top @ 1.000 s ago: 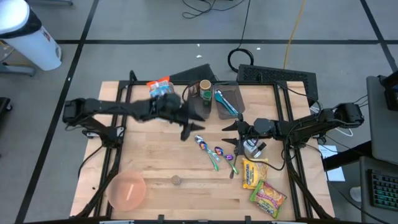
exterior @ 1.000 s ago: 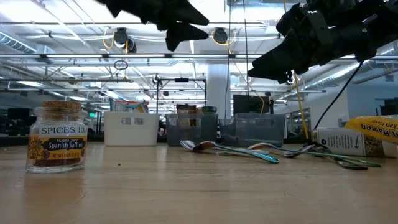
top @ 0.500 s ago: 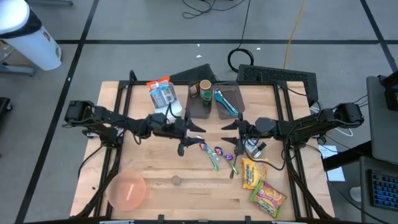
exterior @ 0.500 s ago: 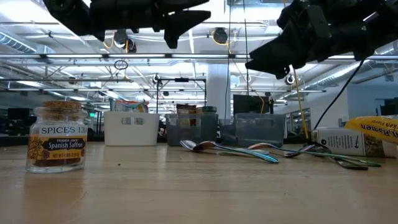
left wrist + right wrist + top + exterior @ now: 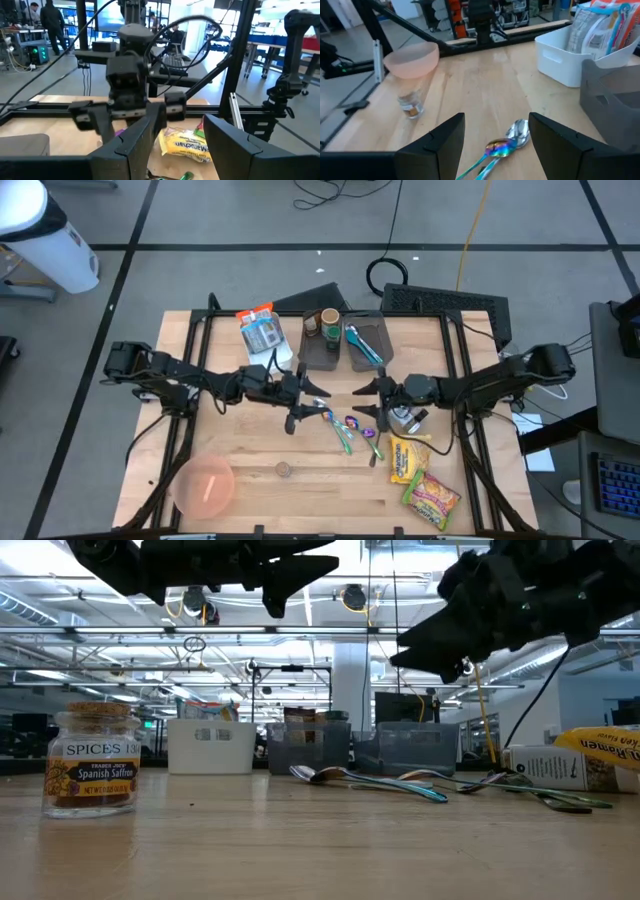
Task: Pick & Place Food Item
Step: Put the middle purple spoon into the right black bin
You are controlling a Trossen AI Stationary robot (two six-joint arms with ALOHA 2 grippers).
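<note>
The food item is taken to be the yellow noodle packet (image 5: pixel 404 458), lying flat on the table (image 5: pixel 250 450) toward its near right part, beside a second packet (image 5: pixel 432 498); it is judged light, crinkly and brittle inside, best pinched gently across a short edge; the right gripper (image 5: pixel 367 401) hangs above the spoons (image 5: pixel 345 427), jaws parted and empty, the packet near and just in front of it, to the right; the left gripper (image 5: pixel 311 395) faces it, likewise parted and empty.

Pink bowl (image 5: pixel 205 485), spice jar (image 5: pixel 91 760), spoons (image 5: pixel 345 426), white bin (image 5: pixel 563 57)
</note>
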